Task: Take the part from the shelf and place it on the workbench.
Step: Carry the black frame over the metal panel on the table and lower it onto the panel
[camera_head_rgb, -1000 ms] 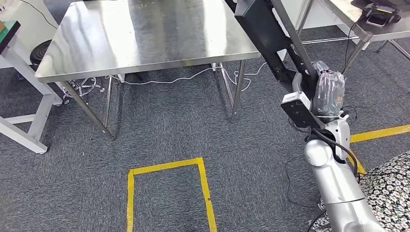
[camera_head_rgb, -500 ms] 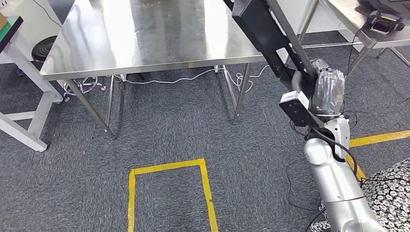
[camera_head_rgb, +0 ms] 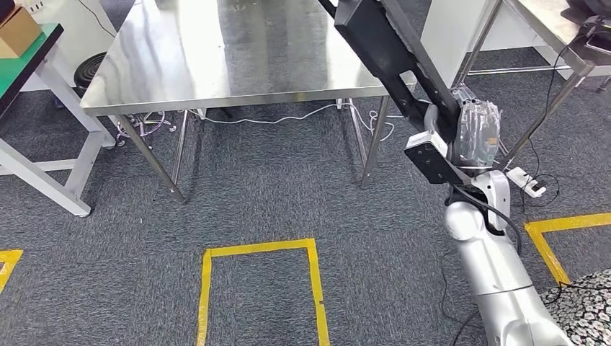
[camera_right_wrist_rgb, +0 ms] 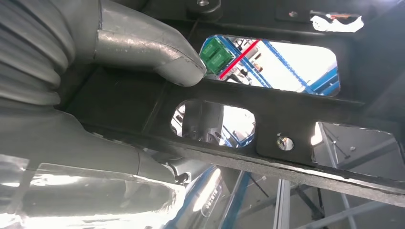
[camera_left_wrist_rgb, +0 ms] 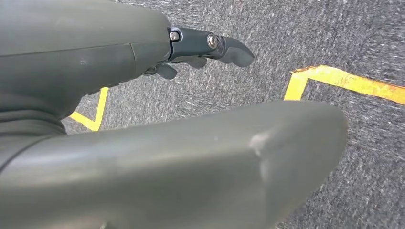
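Right hand: at the right of the head view our right hand (camera_head_rgb: 475, 133), wrapped in clear plastic, grips the long black metal part with cut-out windows (camera_head_rgb: 385, 50); our thick grey thumb (camera_right_wrist_rgb: 148, 50) presses on its frame.
Left hand: our left hand (camera_left_wrist_rgb: 143, 109) hangs over the grey carpet (camera_head_rgb: 274, 194); its dark fingers (camera_left_wrist_rgb: 210, 47) reach out with nothing in them, but the grey cover hides much, so we cannot tell how they lie.
Part location: the part rises from our right hand toward the top centre of the head view, crossing the right corner of the shiny steel workbench (camera_head_rgb: 216, 65). It is not set down yet.
Handling: we judge it stiff, probably rather heavy, and long enough to lever against the grip; the plastic wrap may let it slip. Holding nearer the middle, at a window edge, would steady it.
Floor: yellow tape lines (camera_head_rgb: 259, 249) mark a box at lower centre.
Writing: we can read none.
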